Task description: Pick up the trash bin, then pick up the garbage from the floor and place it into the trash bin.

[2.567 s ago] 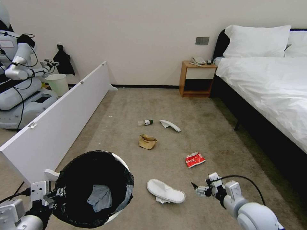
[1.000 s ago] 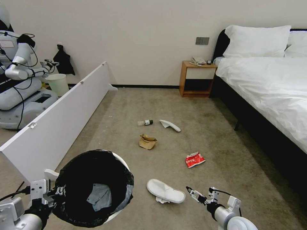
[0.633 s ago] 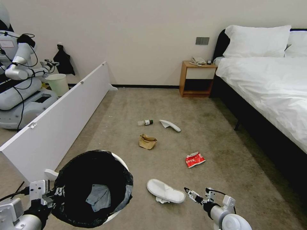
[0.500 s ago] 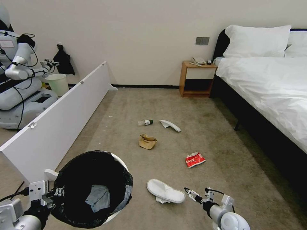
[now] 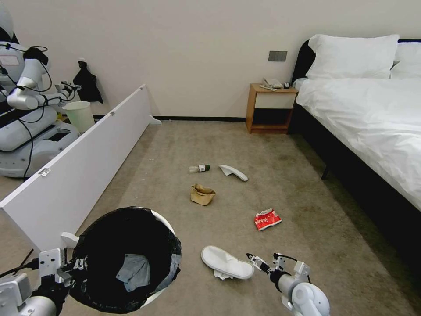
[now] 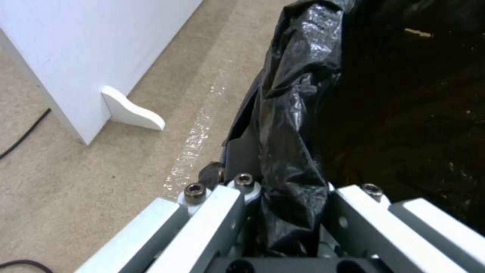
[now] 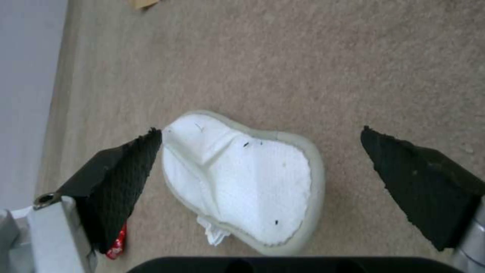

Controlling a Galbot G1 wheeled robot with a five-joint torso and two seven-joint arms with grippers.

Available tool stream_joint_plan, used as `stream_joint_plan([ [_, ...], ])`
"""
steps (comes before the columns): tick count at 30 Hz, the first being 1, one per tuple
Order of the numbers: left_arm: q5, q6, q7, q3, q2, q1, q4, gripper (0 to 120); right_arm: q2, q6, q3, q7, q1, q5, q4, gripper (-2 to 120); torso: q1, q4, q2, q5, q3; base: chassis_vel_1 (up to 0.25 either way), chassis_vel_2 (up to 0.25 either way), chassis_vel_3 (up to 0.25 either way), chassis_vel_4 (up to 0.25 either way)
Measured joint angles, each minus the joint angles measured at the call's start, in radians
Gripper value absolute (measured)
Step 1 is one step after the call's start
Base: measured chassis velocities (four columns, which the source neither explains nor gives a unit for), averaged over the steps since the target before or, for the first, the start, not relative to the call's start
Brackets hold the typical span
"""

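**Down low: right gripper spread beside the near slipper, left gripper pinching the bin rim**

Here the left gripper (image 6: 290, 227) is pinched on the bag-covered rim of the trash bin (image 5: 127, 259), which sits at the near left of the head view. The left wrist view shows what the head view cannot: the black bag (image 6: 293, 125) bunched between the two pale fingers, with bare carpet and the white foot of a low board (image 6: 132, 110) just beside it. Looking down into the bin from the head, a grey scrap lies at the bottom.

The right gripper (image 5: 263, 264) is low over the floor (image 5: 307, 210), just beside the toe end of the near slipper (image 5: 227, 262). Its wrist view shows the jaws spread wide, one dark pad (image 7: 121, 170) touching or nearly touching one edge of the slipper (image 7: 242, 178) and the other pad well clear of it on the far side, with nothing gripped. That view also shows a bit of tissue (image 7: 215, 237) poking out from under the slipper's edge.

Farther out lie the red wrapper (image 5: 267, 219), the brown paper bag (image 5: 202, 194), then the bottle (image 5: 199, 168) and the second slipper (image 5: 233, 172) near each other. Open carpet surrounds each piece. The long white board (image 5: 83, 166) bounds the left side, the bed (image 5: 372, 118) the right, and a nightstand (image 5: 270, 108) stands against the far wall.
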Motion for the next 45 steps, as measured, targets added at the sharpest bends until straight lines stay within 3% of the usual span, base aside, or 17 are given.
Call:
stream_joint_plan([
  [28,0.000,0.000,0.000,0.001,-0.004,0.008,0.000,3,0.035,-0.001,-0.020,-0.034,0.051,-0.095,-0.138,99,0.000,0.0000,0.000,0.0000,0.000,0.000,0.000,0.000,0.000],
  [35,-0.001,0.000,0.000,0.000,-0.003,0.007,0.000,3,0.047,-0.004,-0.037,-0.048,0.061,-0.132,-0.172,82,0.000,0.0001,0.000,0.0000,0.000,0.000,0.000,0.000,0.000],
  [37,-0.001,0.000,0.000,0.000,-0.003,0.006,0.000,3,0.052,-0.004,-0.041,-0.059,0.068,-0.143,-0.187,67,0.000,0.0001,0.000,0.0000,0.000,0.000,0.000,0.000,0.000],
  [41,-0.001,0.000,0.000,-0.001,-0.002,0.004,0.000,3,0.052,-0.004,-0.043,-0.063,0.071,-0.147,-0.191,59,0.000,0.0001,0.000,0.0001,0.000,0.000,0.000,0.000,0.000],
  [43,-0.002,0.000,0.000,0.000,-0.002,0.000,0.000,3,0.049,-0.004,-0.045,-0.069,0.074,-0.148,-0.192,45,0.000,0.0000,0.000,0.0000,0.000,0.000,0.000,0.000,0.000],
  [45,-0.002,0.000,0.000,0.000,-0.002,0.000,0.000,3,0.049,-0.004,-0.045,-0.069,0.074,-0.148,-0.192,43,0.000,0.0000,0.000,0.0000,0.000,0.000,0.000,0.000,0.000],
])
